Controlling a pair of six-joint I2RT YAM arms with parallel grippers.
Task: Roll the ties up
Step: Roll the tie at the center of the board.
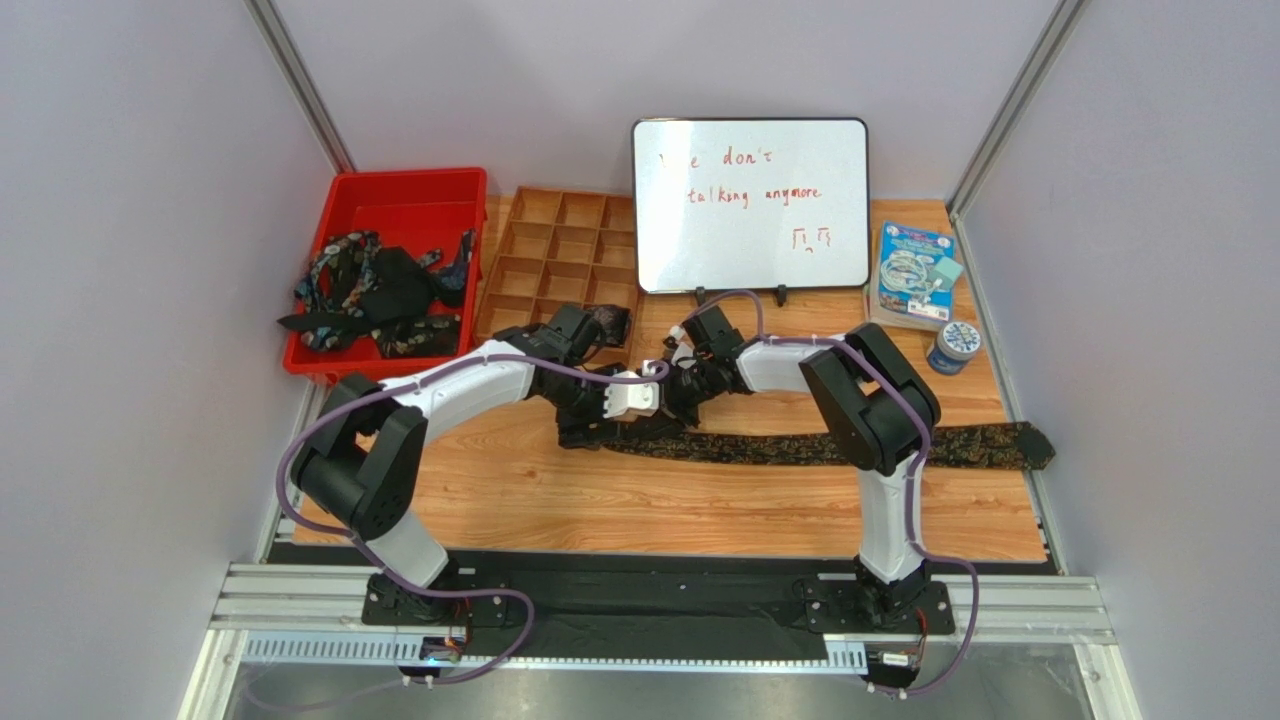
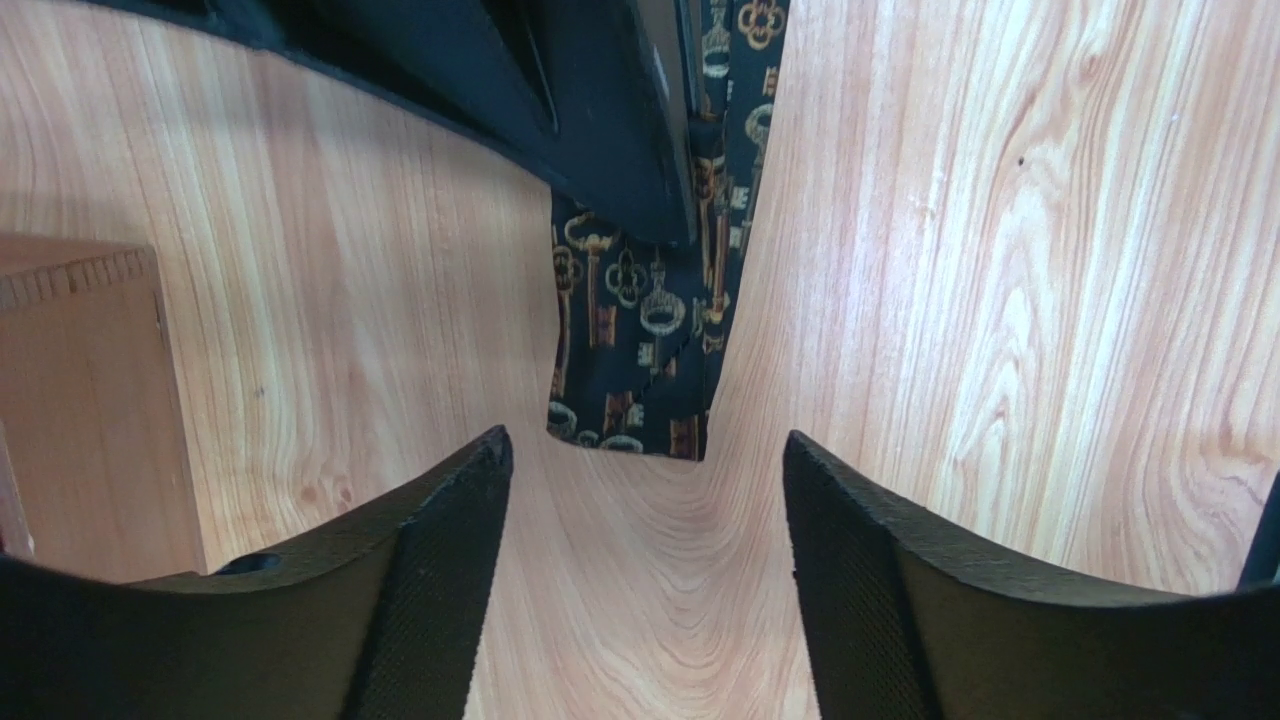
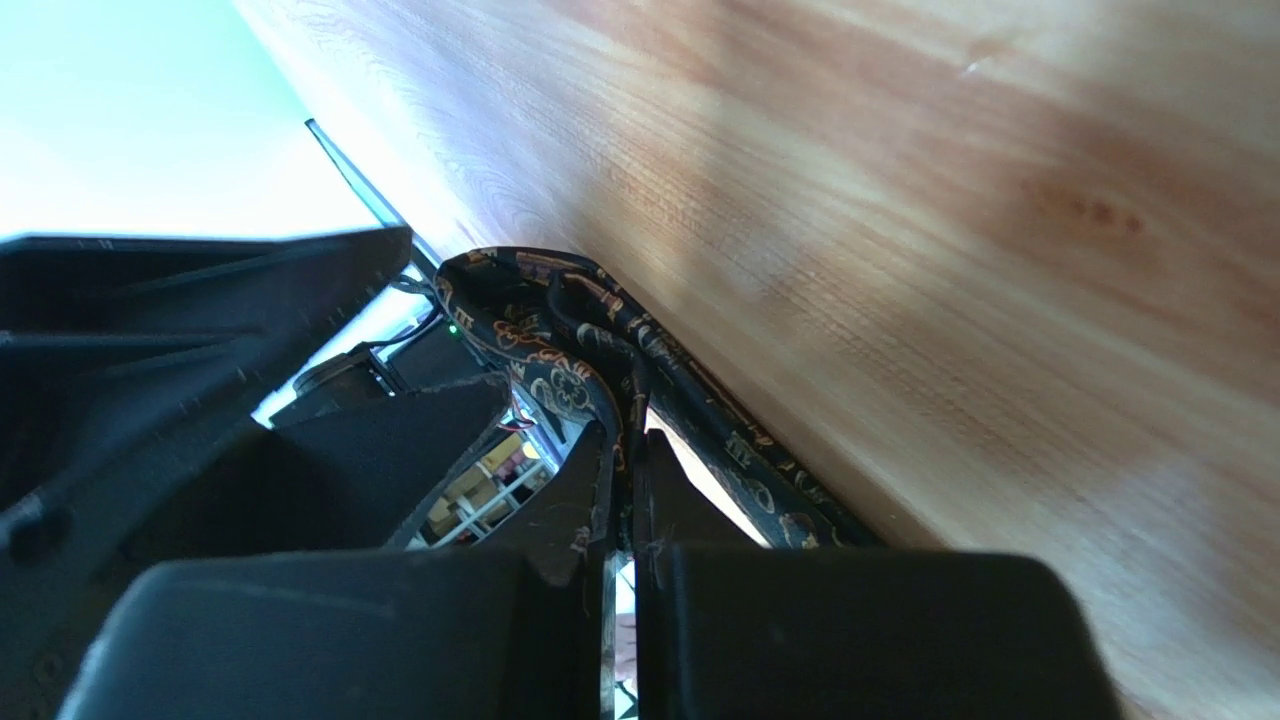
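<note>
The right gripper (image 3: 619,465) is pinching the narrow left end of the tie (image 1: 842,446), which is stretching rightward across the table (image 1: 496,510), seemingly starting the first curl. The left gripper (image 2: 646,450) is hovering spread beside that end; next, winding calls for steadying the coil

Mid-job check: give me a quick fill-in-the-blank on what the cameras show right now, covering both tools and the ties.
1. The right tool is ___ on the tie stretched across the table.
2. The left tool is ___, with the tie's patterned end lying just ahead of its fingers.
3. The other ties lie heaped in the ___ bin.
Missing words: shut; open; red.
</note>
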